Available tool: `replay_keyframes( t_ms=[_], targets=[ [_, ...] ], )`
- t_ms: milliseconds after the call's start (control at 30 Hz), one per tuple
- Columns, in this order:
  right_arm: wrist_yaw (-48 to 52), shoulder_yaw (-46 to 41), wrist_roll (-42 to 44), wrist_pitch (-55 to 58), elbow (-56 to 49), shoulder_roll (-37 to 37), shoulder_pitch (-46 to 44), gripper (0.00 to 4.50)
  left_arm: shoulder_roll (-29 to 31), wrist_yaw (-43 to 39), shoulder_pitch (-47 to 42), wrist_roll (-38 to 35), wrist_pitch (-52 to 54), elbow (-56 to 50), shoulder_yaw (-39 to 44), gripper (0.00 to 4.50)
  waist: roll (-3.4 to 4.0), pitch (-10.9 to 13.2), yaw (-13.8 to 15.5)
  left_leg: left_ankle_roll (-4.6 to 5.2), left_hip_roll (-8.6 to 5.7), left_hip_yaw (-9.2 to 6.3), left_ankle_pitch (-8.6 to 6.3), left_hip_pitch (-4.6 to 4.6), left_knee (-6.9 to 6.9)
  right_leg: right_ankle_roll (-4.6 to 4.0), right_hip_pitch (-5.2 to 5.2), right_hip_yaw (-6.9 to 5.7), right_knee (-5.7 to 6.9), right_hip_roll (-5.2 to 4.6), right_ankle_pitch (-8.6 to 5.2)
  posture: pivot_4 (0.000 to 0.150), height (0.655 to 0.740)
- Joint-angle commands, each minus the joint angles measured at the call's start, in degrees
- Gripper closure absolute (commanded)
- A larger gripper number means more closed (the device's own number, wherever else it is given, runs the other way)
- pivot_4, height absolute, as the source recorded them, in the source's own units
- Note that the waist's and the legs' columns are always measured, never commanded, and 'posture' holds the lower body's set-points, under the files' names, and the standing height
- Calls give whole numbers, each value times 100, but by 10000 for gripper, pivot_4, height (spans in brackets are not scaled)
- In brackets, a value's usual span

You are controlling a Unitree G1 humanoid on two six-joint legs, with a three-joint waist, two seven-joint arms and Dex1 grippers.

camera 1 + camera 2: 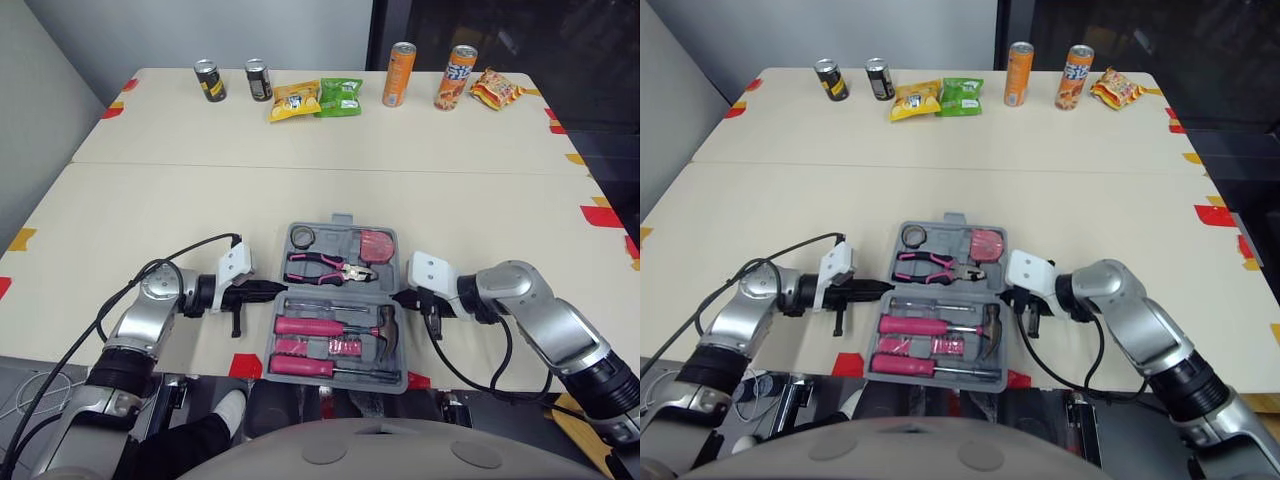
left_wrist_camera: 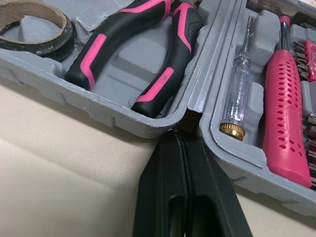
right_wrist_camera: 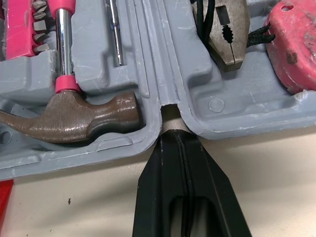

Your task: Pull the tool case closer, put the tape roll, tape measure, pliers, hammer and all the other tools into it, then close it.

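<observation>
The left gripper (image 2: 178, 137), fingers pressed together and empty, has its tips touching the hinge of the open grey moulded-plastic tool case (image 2: 113, 118). The right gripper (image 3: 174, 137) does the same at the opposite end. On the robot's side of the fingertips (the nearer tray) lie the brown-headed steel hammer (image 3: 69, 118) and the pink-handled screwdriver (image 2: 284, 113). Beyond them are the black-and-pink pliers (image 2: 138, 54), the dark tape roll (image 2: 34, 24) and the red tape measure (image 3: 294, 44).

On the table (image 1: 300, 200), labels on the dark cans (image 1: 210, 82) at 11 o'clock and the orange cans (image 1: 399, 73) at 1 o'clock are too small to read. Close up, frame edges crop the tape roll (image 2: 29, 24), the pliers (image 2: 133, 54) at the jaws, the hammer (image 3: 69, 118) at claw and shaft, and the tape measure (image 3: 294, 44). The left hand (image 2: 178, 136) and right hand (image 3: 174, 138) tips do not pinch the tool case (image 2: 123, 118) hinge.
</observation>
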Motion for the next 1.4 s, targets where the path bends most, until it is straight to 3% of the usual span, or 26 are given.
replay_keyframes(
  t_ms=[33, 900, 1067, 1267, 1400],
  targets=[
    [18, 151, 152, 57, -230, 13, 81, 45000, 20, -27, 130, -44, 52, -213, -155, 44683, 0, 0, -7, 0, 0, 0, 0, 0, -2, 0, 0, 0, -2, 0, 0, 1500, 7400],
    [-229, 211, 114, -130, 47, 145, -152, 45000, 105, 116, 160, -4, 19, -105, -97, 44683, 2, 0, -93, 0, -1, 1, 1, 7, -8, 2, 4, 0, 1, 0, 4, 1500, 7400],
    [-261, -156, 221, -172, 67, -55, -7, 45000, 171, 198, 257, -251, -26, -39, 261, 44683, 5, 2, -96, 0, -1, 1, 1, 7, -8, 2, 4, 0, 1, 0, 4, 1500, 7400],
    [-168, -1394, 1055, -617, 274, -221, 529, 45000, 330, -93, 638, -1042, -276, 22, 1060, 44683, 4, 10, -79, -1, -1, 1, 0, -2, -8, 4, 4, 0, -16, 0, 5, 1500, 7400],
    [373, -2409, 1734, -1359, 502, -361, 1305, 33152, 415, -414, 1006, -1842, -80, -172, 1752, 32979, 4, 11, -32, -1, -1, 3, -1, -2, -10, 5, 3, -1, -24, 0, 5, 1500, 7400]
  ],
)
